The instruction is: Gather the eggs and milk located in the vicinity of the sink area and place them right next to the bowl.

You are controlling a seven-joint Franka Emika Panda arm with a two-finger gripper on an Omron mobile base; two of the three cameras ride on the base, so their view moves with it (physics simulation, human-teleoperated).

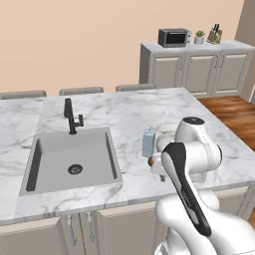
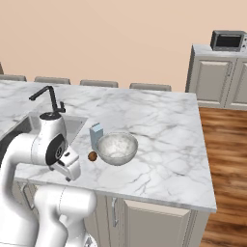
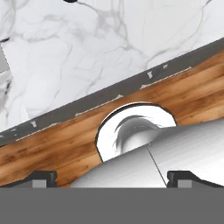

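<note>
bowl (image 2: pixel 117 147): on the tabletop (image 2: pixel 159 125), right of the sink (image 1: pixel 72 159)
milk (image 2: pixel 96 134): upright, touching or just beside the bowl's left rim, apparently delivered
egg (image 2: pixel 92 156): one brown egg just beside the bowl, below the milk
hand (image 3: pixel 111 177): fingers spread wide, empty, at the tabletop's near edge

Glossy white arm (image 1: pixel 191 149) of rounded segments (black band along one link, dark joints).
</note>
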